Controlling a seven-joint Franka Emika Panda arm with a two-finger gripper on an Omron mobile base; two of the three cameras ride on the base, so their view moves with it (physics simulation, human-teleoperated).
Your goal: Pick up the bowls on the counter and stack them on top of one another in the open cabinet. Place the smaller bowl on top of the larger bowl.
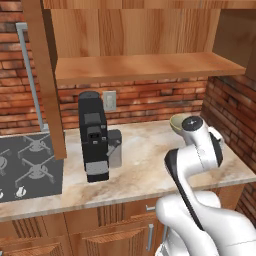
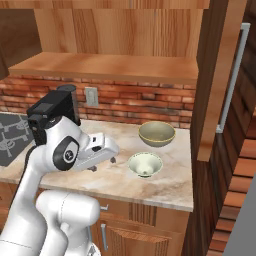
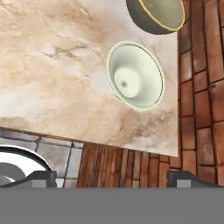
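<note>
**Fingers wide, empty, short of bowls**

Gripper [image 3: 111, 177] spread wide, tips [image 3: 43, 177] at frame corners, nothing between, touching nothing. Hovering over counter [image 2: 75, 172] (front edge side), clear of smaller bowl [image 2: 145, 164]. Larger bowl [image 2: 157, 133] just behind it, near brick wall, apart from it. Both upright. Open cabinet [image 2: 105, 67] shelf bare, w/ coffee machine [image 1: 94, 137] below.
</note>
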